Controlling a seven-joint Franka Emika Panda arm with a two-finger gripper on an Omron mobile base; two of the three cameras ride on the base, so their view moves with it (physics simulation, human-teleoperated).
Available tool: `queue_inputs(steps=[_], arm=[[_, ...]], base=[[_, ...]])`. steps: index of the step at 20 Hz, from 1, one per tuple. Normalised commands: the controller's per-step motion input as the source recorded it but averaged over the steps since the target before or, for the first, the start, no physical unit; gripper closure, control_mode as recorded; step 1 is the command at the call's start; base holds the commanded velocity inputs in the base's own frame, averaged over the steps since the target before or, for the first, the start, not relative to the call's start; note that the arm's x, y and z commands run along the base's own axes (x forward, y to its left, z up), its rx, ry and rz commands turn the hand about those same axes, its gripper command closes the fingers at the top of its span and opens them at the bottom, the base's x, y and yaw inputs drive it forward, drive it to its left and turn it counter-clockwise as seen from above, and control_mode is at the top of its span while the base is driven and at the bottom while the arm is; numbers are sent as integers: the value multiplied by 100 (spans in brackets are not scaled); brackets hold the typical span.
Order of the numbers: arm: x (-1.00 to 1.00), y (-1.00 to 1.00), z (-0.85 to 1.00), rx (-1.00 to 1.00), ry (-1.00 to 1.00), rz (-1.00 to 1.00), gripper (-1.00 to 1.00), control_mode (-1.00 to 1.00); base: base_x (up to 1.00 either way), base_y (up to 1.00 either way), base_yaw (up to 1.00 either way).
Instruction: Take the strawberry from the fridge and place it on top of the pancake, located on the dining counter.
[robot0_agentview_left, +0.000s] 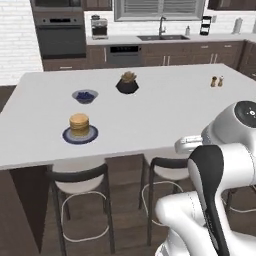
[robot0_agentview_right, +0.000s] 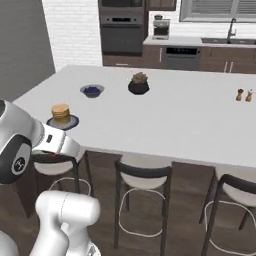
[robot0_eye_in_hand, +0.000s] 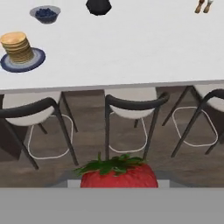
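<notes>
You face a large island worktop (robot0_agentview_left: 165, 115) with a flat light grey top and a dark brown wooden base, filling the middle of both base views. Behind it, along the top of the frames, run dark brown kitchen cabinets with a steel sink (robot0_agentview_left: 162, 37), a built-in black wall oven (robot0_agentview_left: 60, 34) at the upper left, and a white brick wall. Dark-framed stools with white seats (robot0_eye_in_hand: 131, 103) stand under the near edge on a wooden floor. On the worktop, left of centre, a dark blue round plate (robot0_agentview_left: 67, 136) carries a short stack of golden-tan pancakes (robot0_agentview_left: 79, 125). Just beyond it sits a small blue bowl (robot0_agentview_left: 85, 96) of dark berries, and near that a black pot (robot0_agentview_left: 127, 85) with a tufted plant. In the hand view, the bright red strawberry (robot0_eye_in_hand: 119, 175) with green leaves sits at the bottom centre, held in your hand.
</notes>
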Motion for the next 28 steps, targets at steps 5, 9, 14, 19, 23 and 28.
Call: queue_inputs(steps=[5,9,14,19,23,28], arm=[[0,0,0,0,0,0,100,100],[0,0,0,0,0,0,100,100],[0,0,0,0,0,0,100,100],[0,0,0,0,0,0,100,100],[0,0,0,0,0,0,100,100],[0,0,0,0,0,0,100,100]], base=[[51,100,-38],[39,84,-1],[56,49,14],[52,46,17],[39,54,16],[30,62,16]])
